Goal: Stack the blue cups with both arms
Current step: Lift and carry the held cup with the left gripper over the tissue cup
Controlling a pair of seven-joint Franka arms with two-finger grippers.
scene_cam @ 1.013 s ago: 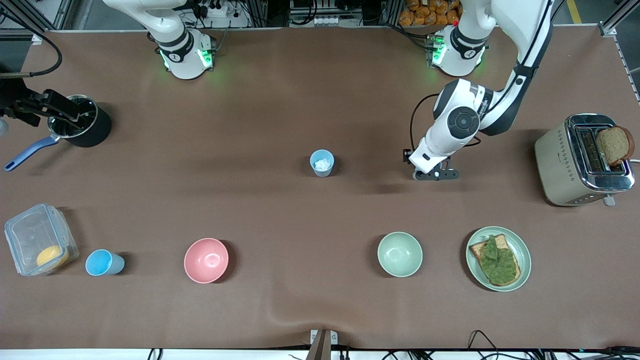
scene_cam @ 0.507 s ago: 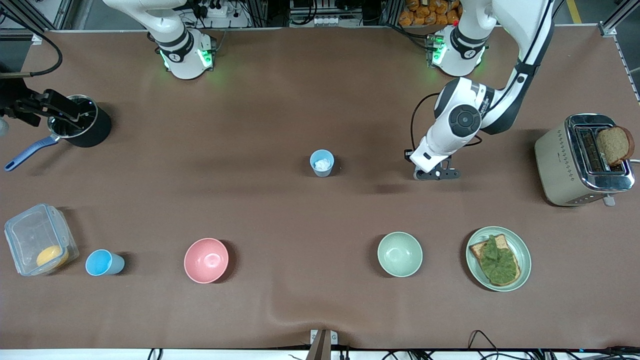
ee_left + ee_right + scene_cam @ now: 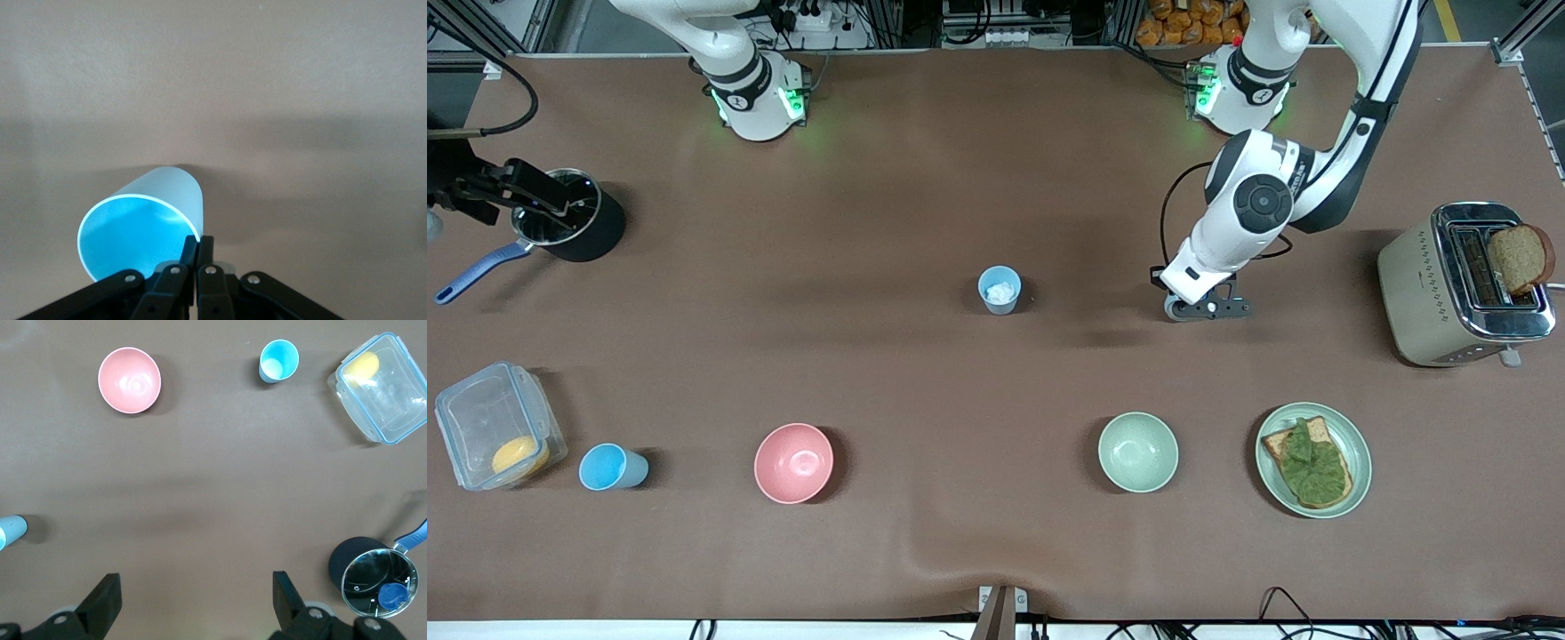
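Brown tabletop [image 3: 925, 178], wrinkled at the edge nearest the front camera. Toaster [image 3: 1458, 289] at the left arm's end, bread slice [image 3: 1519, 258] sticking up from a slot. Nearer the camera: plate [image 3: 1356, 444] with green-topped toast [image 3: 1312, 462], green bowl [image 3: 1137, 452] beside it, then pink bowl [image 3: 793, 462], bright blue cup [image 3: 609, 468], clear box [image 3: 494, 427] holding something yellow [image 3: 516, 455]. Black pot [image 3: 574, 227], blue handle, at the right arm's end.

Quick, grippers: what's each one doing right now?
Left gripper: shut on the rim of a pale-blue cup.
Right gripper: open, holding nothing.
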